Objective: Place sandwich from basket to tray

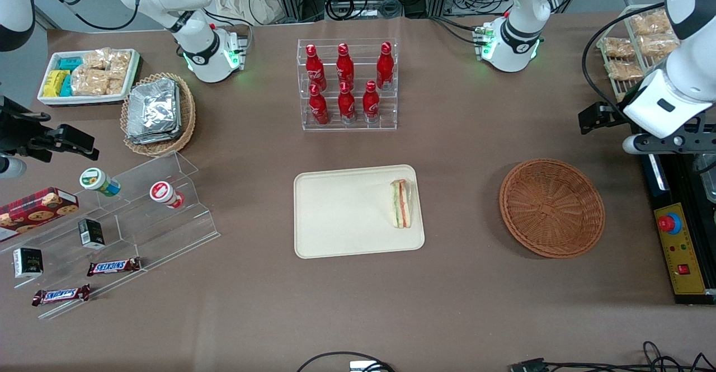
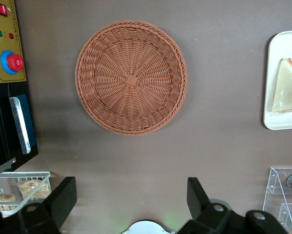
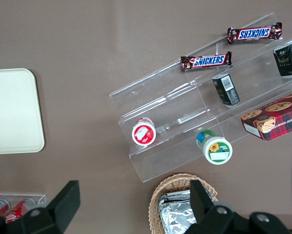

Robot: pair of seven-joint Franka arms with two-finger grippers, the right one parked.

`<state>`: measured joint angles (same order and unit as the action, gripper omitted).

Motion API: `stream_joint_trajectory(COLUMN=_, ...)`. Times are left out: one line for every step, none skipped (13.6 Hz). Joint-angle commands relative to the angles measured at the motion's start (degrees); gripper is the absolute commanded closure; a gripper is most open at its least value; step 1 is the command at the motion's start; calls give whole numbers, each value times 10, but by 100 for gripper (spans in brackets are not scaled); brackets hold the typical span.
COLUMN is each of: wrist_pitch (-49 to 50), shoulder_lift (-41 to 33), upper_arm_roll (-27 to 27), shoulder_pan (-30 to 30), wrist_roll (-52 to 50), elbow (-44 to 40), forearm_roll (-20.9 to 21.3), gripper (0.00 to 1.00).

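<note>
Sandwich (image 1: 401,203) lies on the tray (image 1: 335,215), close to its three-o'clock rim; basket (image 1: 552,207) empty. Gripper (image 2: 131,200), fingers spread and holding nothing, hangs above the table near the basket. Risk: a bumped tray could tip the sandwich over the rim.

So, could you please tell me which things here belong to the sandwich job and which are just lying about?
Belonging to the job:
- sandwich, lying on the tray
- tray
- basket, nothing in it
- left gripper, open, up above the table near the basket

Just lying about:
- red bottles
- Snickers bars
- foil packets
</note>
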<state>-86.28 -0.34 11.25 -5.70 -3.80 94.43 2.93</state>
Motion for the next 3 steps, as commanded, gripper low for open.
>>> stream_joint_trajectory(wrist_pitch=-6, shoulder_lift=-10, upper_arm_roll=-4, shoulder_pan=2, wrist_roll=6, elbow=9, forearm_roll=-9, gripper=0)
stream_joint_trajectory(wrist_pitch=-6, shoulder_lift=-10, upper_arm_roll=-4, shoulder_pan=1, wrist_roll=7, elbow=8, forearm_roll=-9, gripper=0)
stream_joint_trajectory(wrist_pitch=-6, shoulder_lift=-10, upper_arm_roll=-5, shoulder_pan=-1, wrist_roll=7, elbow=8, forearm_roll=-9, gripper=0)
